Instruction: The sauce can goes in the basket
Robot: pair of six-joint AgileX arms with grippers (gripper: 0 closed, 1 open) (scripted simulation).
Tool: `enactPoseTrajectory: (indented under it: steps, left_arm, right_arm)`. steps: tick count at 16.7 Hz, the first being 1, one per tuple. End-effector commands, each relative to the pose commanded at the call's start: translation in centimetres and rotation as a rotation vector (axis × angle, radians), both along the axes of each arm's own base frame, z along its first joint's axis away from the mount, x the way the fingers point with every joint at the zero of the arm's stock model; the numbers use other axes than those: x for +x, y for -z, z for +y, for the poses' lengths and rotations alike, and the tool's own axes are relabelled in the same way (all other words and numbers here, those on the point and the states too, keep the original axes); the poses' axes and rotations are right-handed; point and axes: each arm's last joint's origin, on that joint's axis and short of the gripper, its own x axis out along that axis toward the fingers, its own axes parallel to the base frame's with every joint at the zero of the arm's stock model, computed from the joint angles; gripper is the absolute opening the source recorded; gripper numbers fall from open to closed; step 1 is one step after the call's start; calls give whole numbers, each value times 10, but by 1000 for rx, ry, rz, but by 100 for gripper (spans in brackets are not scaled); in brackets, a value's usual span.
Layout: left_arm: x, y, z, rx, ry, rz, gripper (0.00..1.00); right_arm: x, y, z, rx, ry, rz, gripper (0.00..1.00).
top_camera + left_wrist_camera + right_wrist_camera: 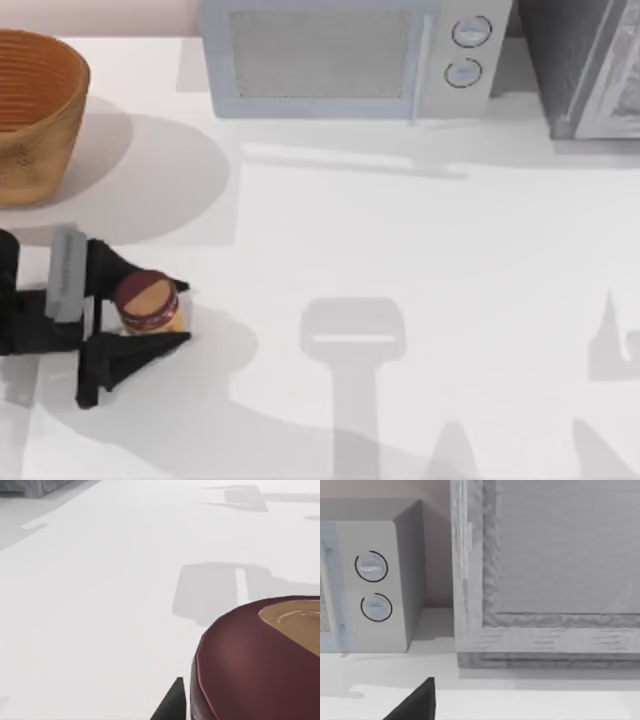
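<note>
The sauce can [148, 300], a short cylinder with a maroon-and-tan top and an orange label, stands on the white table near the left edge. My left gripper [178, 314] reaches in from the left and is shut on the can, one dark finger on each side of it. In the left wrist view the can's maroon top [250, 665] looms very close beside one dark fingertip [172, 705]. The woven tan basket [35, 120] stands at the far left corner, well behind the can. A dark part of my right gripper [415, 702] shows at the bottom of the right wrist view.
A grey microwave [345, 55] stands at the back centre, with its two dials [372, 585] in the right wrist view. A grey cabinet-like box [590, 65] fills the back right corner. White tabletop [400, 250] stretches across the middle and right.
</note>
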Motion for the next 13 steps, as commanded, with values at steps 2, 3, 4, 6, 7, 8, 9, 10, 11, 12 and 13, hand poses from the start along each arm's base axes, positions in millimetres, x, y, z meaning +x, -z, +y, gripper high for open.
enactPoseTrajectory:
  steps: [2, 3, 4, 6, 7, 8, 9, 10, 11, 12, 13]
  left_arm:
    - [0, 0, 0, 0, 0, 0, 2]
    - [0, 0, 0, 0, 0, 0, 0]
    - [0, 0, 0, 0, 0, 0, 0]
    - [0, 0, 0, 0, 0, 0, 0]
    - [0, 0, 0, 0, 0, 0, 0]
    - [0, 0, 0, 0, 0, 0, 0]
    - [0, 0, 0, 0, 0, 0, 0]
    - [0, 0, 0, 0, 0, 0, 0]
    - [0, 0, 1, 0, -3, -1, 0]
    - [0, 0, 1, 0, -3, -1, 0]
    - [0, 0, 1, 0, -2, -2, 0]
  right_arm:
    - [0, 0, 0, 0, 0, 0, 100]
    - [0, 0, 0, 0, 0, 0, 100]
    - [0, 0, 0, 0, 0, 0, 100]
    - [0, 0, 0, 0, 0, 0, 100]
    - [0, 0, 0, 0, 0, 0, 100]
    - [0, 0, 0, 0, 0, 0, 100]
    - [0, 0, 0, 0, 0, 0, 100]
    - [0, 0, 0, 0, 0, 0, 100]
    - [0, 0, 0, 0, 0, 0, 100]
    - [0, 0, 0, 0, 0, 0, 100]
    - [0, 0, 0, 0, 0, 0, 100]
